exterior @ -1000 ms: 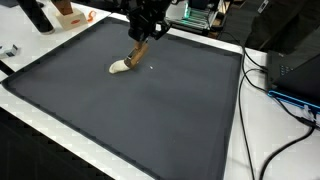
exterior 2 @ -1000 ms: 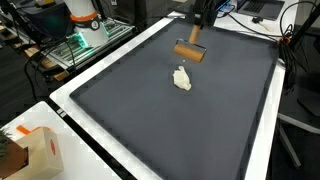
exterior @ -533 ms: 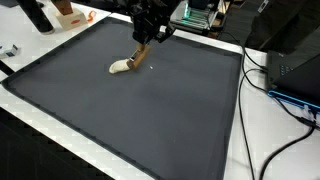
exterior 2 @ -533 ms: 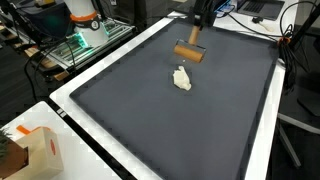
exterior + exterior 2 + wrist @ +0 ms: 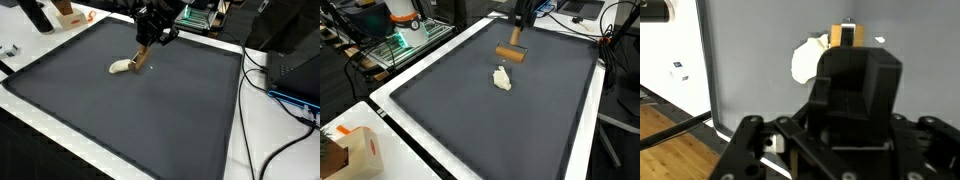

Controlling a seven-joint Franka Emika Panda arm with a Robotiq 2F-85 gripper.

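In an exterior view, the gripper (image 5: pixel 152 36) was seen above the far part of a dark mat (image 5: pixel 150 120), closed on the upper end of a wooden tool (image 5: pixel 143 55). The tool was held at a slant, and its lower end was brought down just beside a white crumpled lump (image 5: pixel 120 67) lying on the mat. Whether the tool's end and the lump were touching could not be told from this angle. Black cables (image 5: pixel 290 100) were seen trailing over the white table edge (image 5: pixel 240 150) at the side of the mat.

In an exterior view from another place, the gripper (image 5: pixel 518 24) was seen near the far edge of the mat (image 5: pixel 490 130), with the jaws about half open around the tool's thick handle. The wooden tool (image 5: pixel 511 53) was shown to end in a short crosswise block hanging below the handle. The block was held near the white lump (image 5: pixel 502 78) but apart from it, with a strip of bare mat visible between them. A cardboard box (image 5: pixel 355 150) was seen on the table at the near corner, well apart from the gripper.

In the wrist view, most of the picture was filled by the dark body of the gripper (image 5: pixel 847 48). The wooden tool (image 5: pixel 845 36) was seen past it, and the white lump (image 5: pixel 805 60) lay just beside the tool on the mat (image 5: pixel 760 60). The fingertips themselves were hidden by the gripper's body.
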